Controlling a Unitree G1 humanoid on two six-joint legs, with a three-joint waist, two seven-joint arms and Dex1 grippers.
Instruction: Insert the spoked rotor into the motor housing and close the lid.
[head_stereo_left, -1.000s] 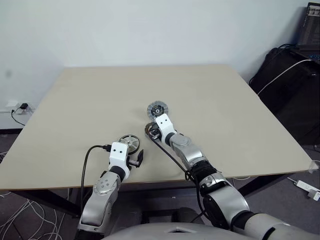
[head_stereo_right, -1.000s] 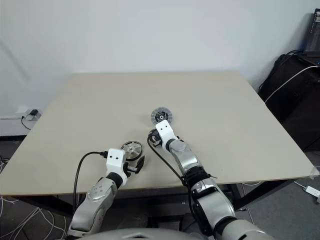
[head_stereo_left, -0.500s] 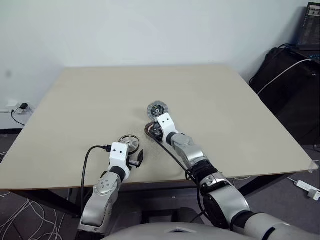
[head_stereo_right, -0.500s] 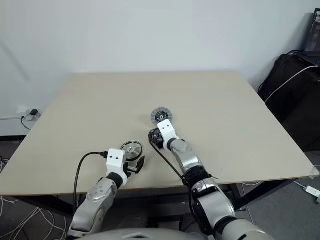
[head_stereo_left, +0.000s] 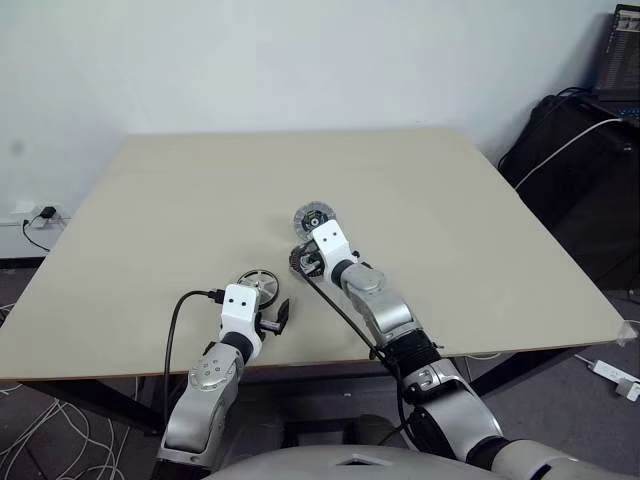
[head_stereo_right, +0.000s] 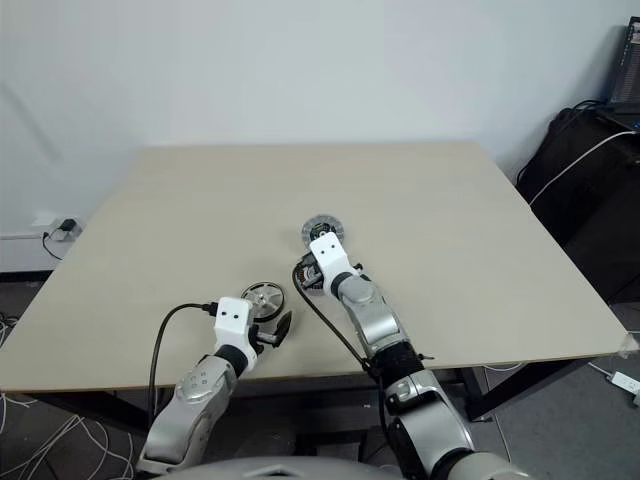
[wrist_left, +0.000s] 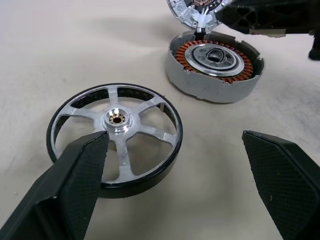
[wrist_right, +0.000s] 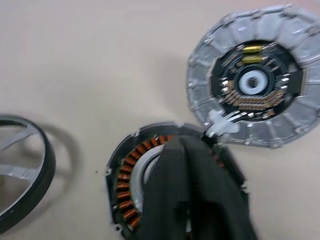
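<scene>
Three motor parts lie close together near the middle of the beige table (head_stereo_left: 450, 200). Nearest the robot and furthest left is the spoked rotor (wrist_left: 116, 137), flat on the tabletop with its dark rim, silver spokes and brass-centred hub facing up. Just beyond it and to its right sits the motor housing (wrist_left: 215, 71), a grey-walled round shell with its ring of copper-brown windings (wrist_right: 131, 162) around a pale metal centre, apart from the rotor with bare table between them. The lid (wrist_right: 257, 75) stands tilted on the far side of the housing, touching or almost touching its rim, its ribbed silver face and dark centre with small components turned upward; a short pale wire bundle (wrist_right: 220, 125) bridges lid and housing. The left gripper (wrist_left: 185, 185) hovers low at the near edge of the table with its two black fingers (wrist_left: 75, 185) spread wide and empty, one fingertip over the near rim of the rotor, the other over bare table to the right. The right gripper (wrist_right: 192, 195) reaches forward and leftward over the housing, its fingers pressed together with nothing between them, their tips above the housing's centre. Black bags and cables (head_stereo_left: 590, 170) sit on the floor to the right of the table.
</scene>
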